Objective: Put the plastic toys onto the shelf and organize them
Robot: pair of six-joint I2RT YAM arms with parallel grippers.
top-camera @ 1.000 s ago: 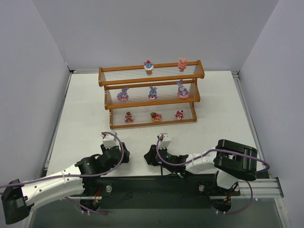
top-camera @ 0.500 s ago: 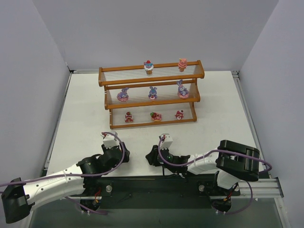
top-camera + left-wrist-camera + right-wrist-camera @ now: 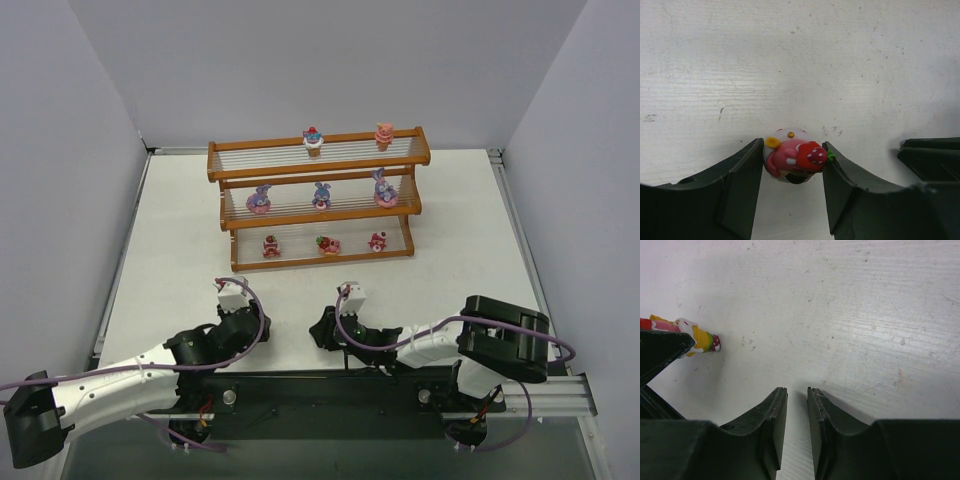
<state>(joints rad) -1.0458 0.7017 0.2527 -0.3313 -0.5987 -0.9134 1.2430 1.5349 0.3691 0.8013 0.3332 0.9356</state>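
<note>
The little cake (image 3: 792,162), a hard, glossy moulding topped with a strawberry, is pinched between the fingers of the left gripper (image 3: 793,167) down at the white table (image 3: 790,60), well apart from the shelf (image 3: 300,168) where the other toys (image 3: 321,195) are ranged. It is judged very light, rigid and slippery, apt to twist out, so it is best gripped across its round sides. The right gripper (image 3: 797,405) is kept nearly closed on nothing, and no brand or writing can be read.

Eight toys (image 3: 321,196) on the shelf (image 3: 322,258) tiers, far middle; ninth toy (image 3: 793,160) within the left pincer (image 3: 792,167).
</note>
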